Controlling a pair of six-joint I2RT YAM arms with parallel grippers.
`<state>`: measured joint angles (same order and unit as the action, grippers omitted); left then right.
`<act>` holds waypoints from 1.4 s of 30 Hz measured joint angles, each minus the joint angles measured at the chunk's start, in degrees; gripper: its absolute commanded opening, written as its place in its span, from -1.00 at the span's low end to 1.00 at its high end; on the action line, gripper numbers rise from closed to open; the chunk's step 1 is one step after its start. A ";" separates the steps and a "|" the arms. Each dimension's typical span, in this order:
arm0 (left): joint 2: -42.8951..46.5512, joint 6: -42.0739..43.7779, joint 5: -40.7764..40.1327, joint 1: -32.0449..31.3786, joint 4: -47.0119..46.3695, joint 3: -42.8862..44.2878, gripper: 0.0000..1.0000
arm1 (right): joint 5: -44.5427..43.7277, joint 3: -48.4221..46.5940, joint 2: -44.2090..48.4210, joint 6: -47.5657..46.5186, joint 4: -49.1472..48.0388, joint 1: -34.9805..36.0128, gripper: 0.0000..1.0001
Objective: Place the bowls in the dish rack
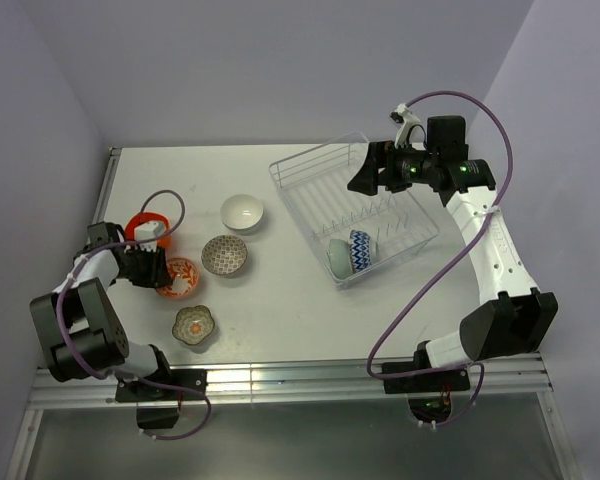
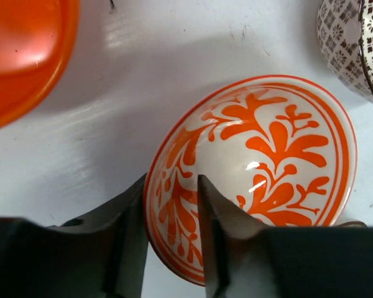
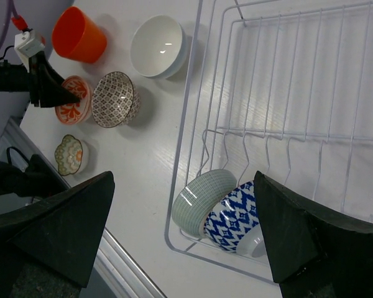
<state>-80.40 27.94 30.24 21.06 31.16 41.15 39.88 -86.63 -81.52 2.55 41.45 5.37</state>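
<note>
**A:** Our left gripper (image 2: 171, 186) straddles the nearest rim of the orange-white patterned bowl (image 2: 267, 155), one finger inside and one outside. We cannot tell whether it pinches. The bowl sits flat, its mouth facing up.

**B:** What crowds it?

**A:** The plain orange-red bowl (image 2: 18, 49) is ahead-left and the grey-patterned bowl (image 2: 354, 43) ahead-right. Both are apart from it, with bare table (image 2: 143, 81) between.

**B:** Our right gripper (image 3: 184, 180) hangs spread wide and empty over the dish rack (image 3: 286, 133). Beneath it the pale teal bowl (image 3: 196, 202) and a blue-patterned bowl (image 3: 236, 217) stand on edge, touching. Open rack floor stretches beyond.
</note>
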 measured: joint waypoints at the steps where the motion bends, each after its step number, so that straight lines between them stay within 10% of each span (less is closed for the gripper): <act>1: -0.37 -0.15 0.00 -0.17 -0.22 0.24 -0.31 | 0.09 0.07 0.00 0.04 -0.07 0.00 1.00; 9: 1.11 -1.09 2.10 -1.20 -0.68 0.68 -0.99 | 0.33 0.11 0.00 0.81 -0.37 0.00 1.00; 23: 14.03 -2.67 7.69 -2.10 8.20 15.89 -1.00 | 3.30 0.94 -0.07 6.62 -3.82 0.11 1.00; 42: -2.58 -36.57 8.04 -38.75 -31.26 26.84 -1.00 | 5.70 1.05 3.26 10.08 -3.21 2.82 1.00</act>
<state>-82.98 -8.62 38.28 -17.69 -0.10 67.99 45.58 -85.58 -78.26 12.62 38.24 8.19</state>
